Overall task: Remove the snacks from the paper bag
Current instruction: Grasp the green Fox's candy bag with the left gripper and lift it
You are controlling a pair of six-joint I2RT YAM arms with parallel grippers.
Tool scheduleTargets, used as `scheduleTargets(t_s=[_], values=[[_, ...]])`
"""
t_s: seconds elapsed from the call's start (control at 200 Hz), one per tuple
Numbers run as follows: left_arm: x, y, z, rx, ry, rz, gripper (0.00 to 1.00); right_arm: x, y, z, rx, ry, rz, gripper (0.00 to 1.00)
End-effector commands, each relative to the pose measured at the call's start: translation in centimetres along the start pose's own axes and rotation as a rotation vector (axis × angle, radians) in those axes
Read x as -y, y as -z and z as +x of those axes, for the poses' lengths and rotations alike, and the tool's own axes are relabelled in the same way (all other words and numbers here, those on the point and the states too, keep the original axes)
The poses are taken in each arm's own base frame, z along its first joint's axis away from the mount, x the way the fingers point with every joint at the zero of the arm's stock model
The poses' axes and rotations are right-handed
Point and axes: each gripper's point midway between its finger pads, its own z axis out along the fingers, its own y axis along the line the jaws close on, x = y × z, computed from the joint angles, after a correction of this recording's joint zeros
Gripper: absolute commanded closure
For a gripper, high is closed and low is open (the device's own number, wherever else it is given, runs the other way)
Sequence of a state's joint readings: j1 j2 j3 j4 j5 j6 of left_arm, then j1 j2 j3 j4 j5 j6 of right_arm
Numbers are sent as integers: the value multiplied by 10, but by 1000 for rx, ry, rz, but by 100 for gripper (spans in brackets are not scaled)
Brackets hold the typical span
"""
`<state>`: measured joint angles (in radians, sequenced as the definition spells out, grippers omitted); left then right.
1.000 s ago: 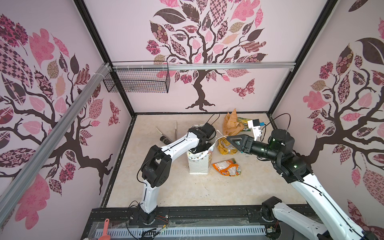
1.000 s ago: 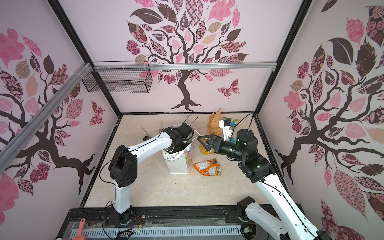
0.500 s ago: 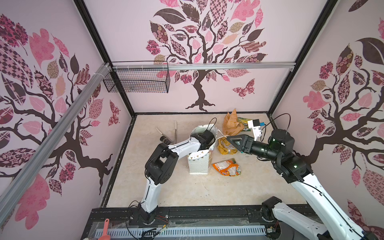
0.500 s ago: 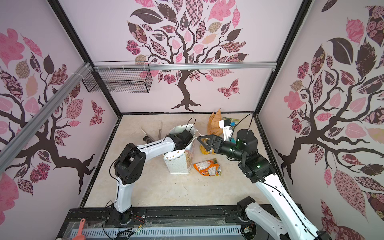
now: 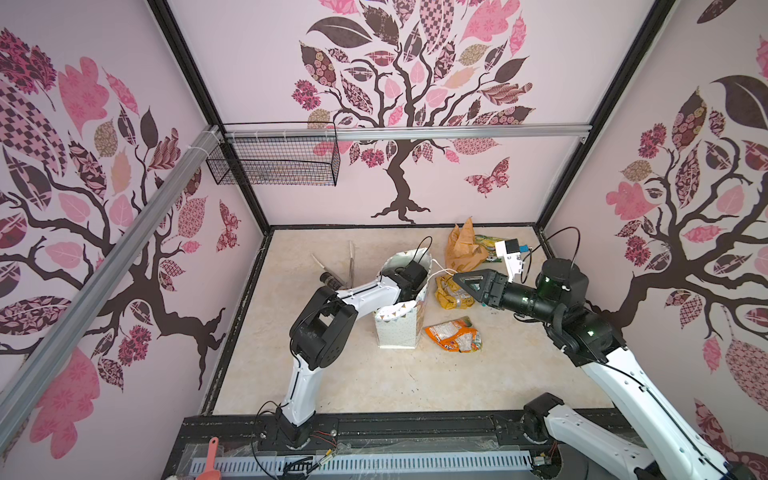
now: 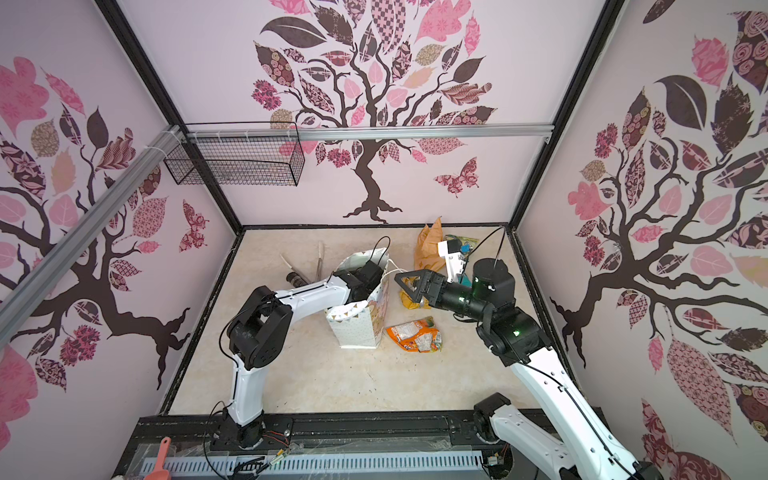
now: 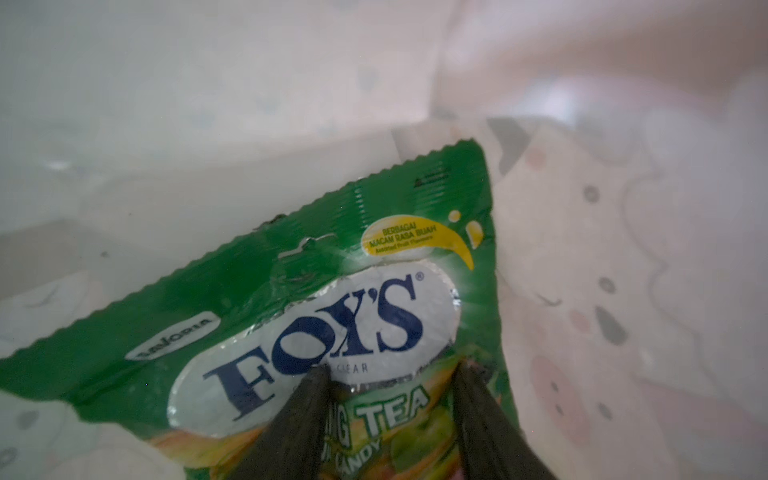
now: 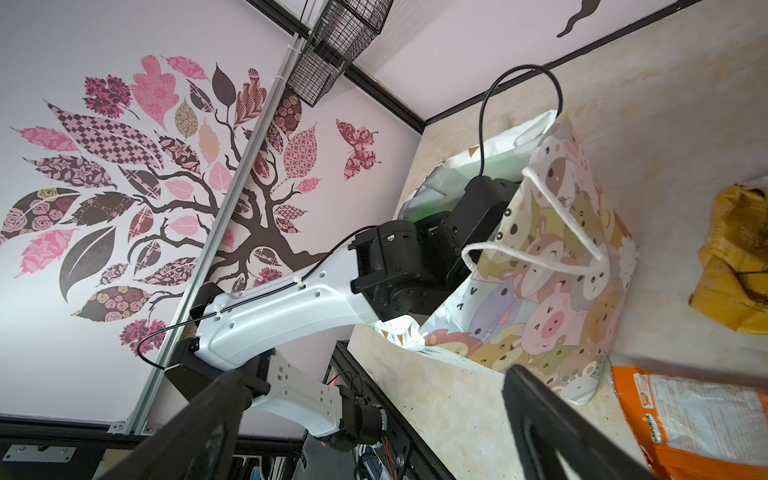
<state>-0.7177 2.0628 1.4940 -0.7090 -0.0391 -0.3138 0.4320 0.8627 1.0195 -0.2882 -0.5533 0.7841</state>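
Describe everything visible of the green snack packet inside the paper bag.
The glossy green plastic packet has a serrated sealed edge, a white oval reading FOX'S in navy, a yellow flavour badge and fruit-coloured print. It lies tilted against the white paper gift bag's inner wall. The left gripper's dark fingertips stand apart over its printed face.

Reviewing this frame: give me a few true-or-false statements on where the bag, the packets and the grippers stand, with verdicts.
1. The left gripper is down inside the paper bag. True.
2. The orange packet is inside the bag. False: it lies on the table beside the bag.
3. The right gripper is shut on the bag. False: its jaws stand open and hold nothing.
4. A green packet lies inside the bag, right at the left gripper. True.
5. The bag lies on its side. False: it stands upright.
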Motion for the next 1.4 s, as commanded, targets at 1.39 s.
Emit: scheduleTargets(t_s=[1.39], values=[[-2, 157, -46, 271, 30, 45, 100, 25, -16, 3, -21, -66, 81, 0]])
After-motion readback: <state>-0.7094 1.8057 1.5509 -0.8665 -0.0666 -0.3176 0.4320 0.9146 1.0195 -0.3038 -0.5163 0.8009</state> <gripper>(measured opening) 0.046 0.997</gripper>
